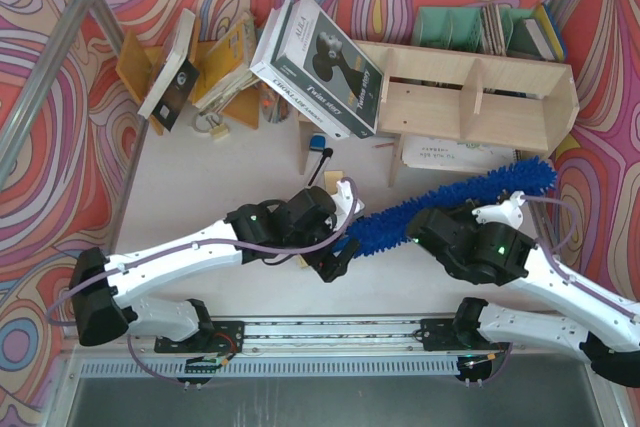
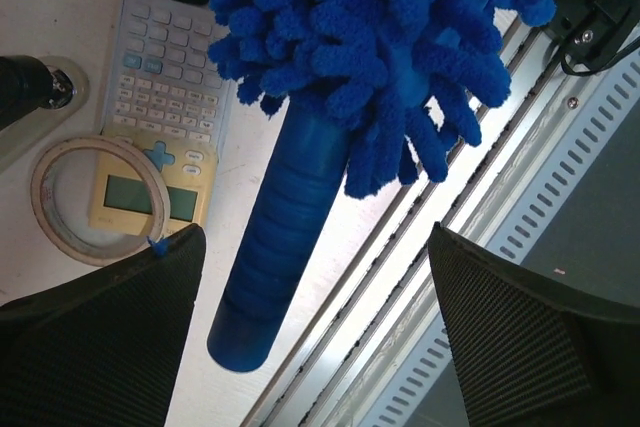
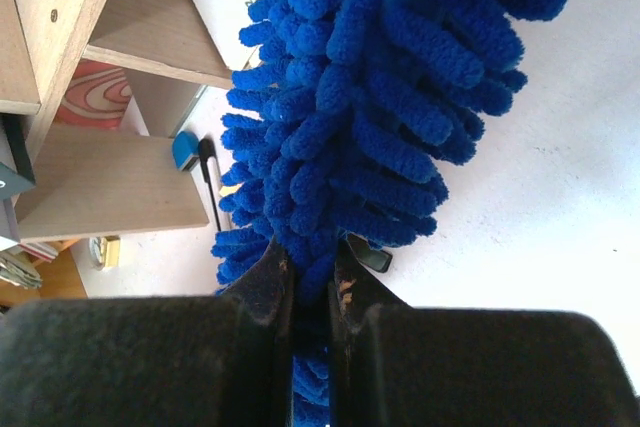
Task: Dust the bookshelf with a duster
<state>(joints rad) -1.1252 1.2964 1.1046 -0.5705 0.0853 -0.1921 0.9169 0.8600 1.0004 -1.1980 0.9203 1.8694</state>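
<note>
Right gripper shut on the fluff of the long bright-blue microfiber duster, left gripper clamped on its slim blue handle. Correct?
Left gripper is open, not clamped: the left wrist view shows its fingers apart either side of the handle, clear of it. Right gripper is shut on the fluff of the bright-blue microfiber duster, as stated.

Duster (image 1: pixel 450 199): long bright-blue fluffy microfibre wand with a smooth blue ribbed handle. Lies on a slant well above the table, handle end near centre, fluffy tip toward the far right. Mid-length fluff is pinched in the right claw (image 3: pixel 305 269), jaws tight together. Handle end sits between the spread jaws of the left claw (image 2: pixel 315 237), touching neither.

Bookshelf (image 1: pixel 480 97): wide pale bare plywood unit, two tiers, upright dividers, at the far right of the table. Duster tip just in front of its right end; contact unclear.
</note>
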